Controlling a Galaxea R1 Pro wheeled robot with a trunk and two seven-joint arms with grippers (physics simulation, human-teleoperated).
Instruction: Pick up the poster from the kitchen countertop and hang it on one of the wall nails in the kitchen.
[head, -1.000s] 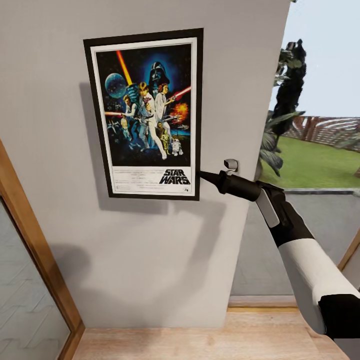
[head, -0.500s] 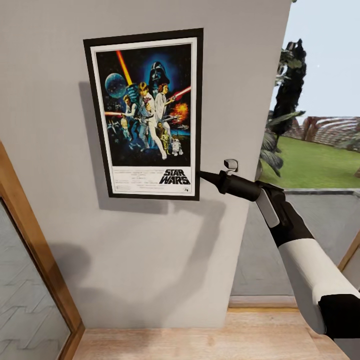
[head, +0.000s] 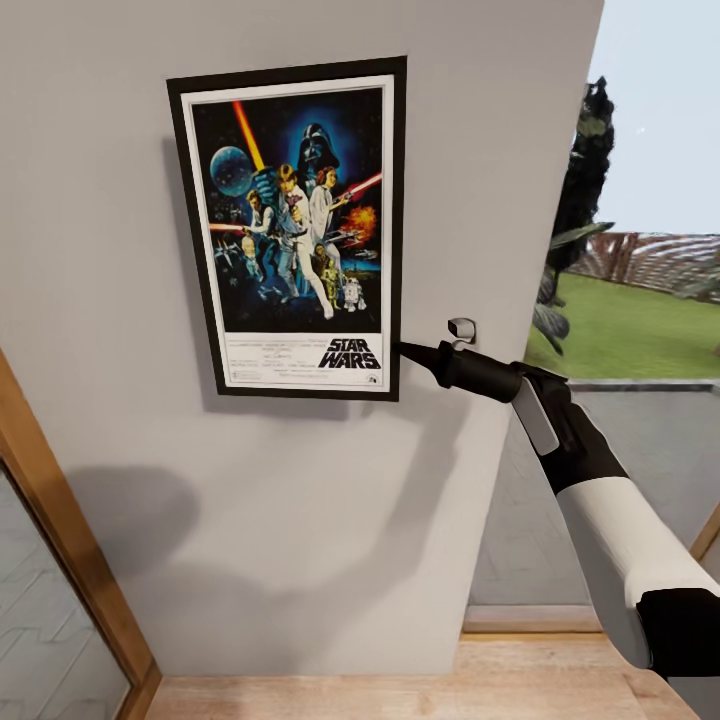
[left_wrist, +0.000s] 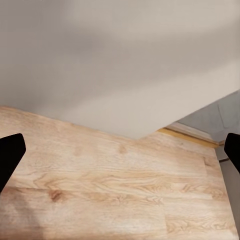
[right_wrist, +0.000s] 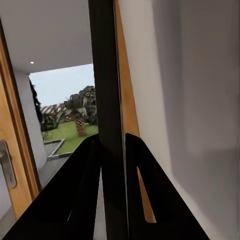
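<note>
portrait star wars poster in thin black frame (head: 295, 228) upright just off pale grey wall (head: 300, 520), likely seeking nail. right gripper (head: 405, 349) pinches its lower right edge. left gripper (left_wrist: 120, 150) spread wide, empty, above wooden floor (left_wrist: 110, 190).

- "STAR WARS" is showing in bold black letters on the white bottom border of the poster (head: 295, 225).
- Smaller print beside it is staying unreadable.

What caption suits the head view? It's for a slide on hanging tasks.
Right gripper pinching the poster by its lower right edge, held upright just off the grey wall.
</note>
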